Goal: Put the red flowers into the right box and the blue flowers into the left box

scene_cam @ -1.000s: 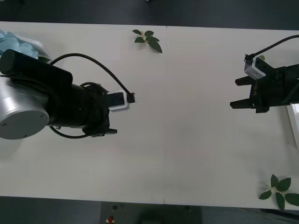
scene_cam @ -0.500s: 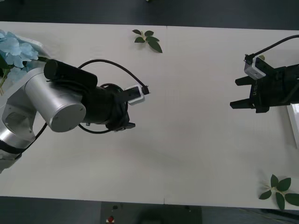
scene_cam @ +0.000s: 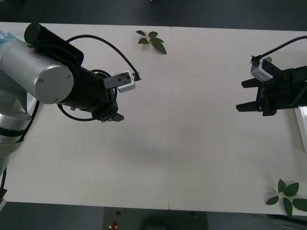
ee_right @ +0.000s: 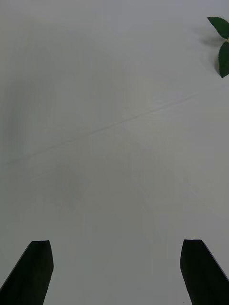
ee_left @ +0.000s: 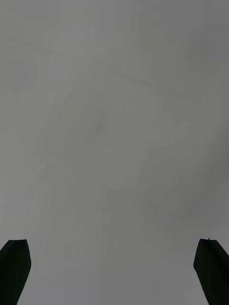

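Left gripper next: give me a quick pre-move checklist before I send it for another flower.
1. Left gripper empty, fingers apart: ok.
2. Right gripper open, holding nothing, at the table's right side: ok.
3. Table between the two arms free of obstacles: ok.
4. Leaf sprigs at the far edge and near right corner, not targets: ok.
5. Blue flowers mostly hidden behind the left arm; count and position: cannot tell.
6. Red flower to pick located: cannot tell.
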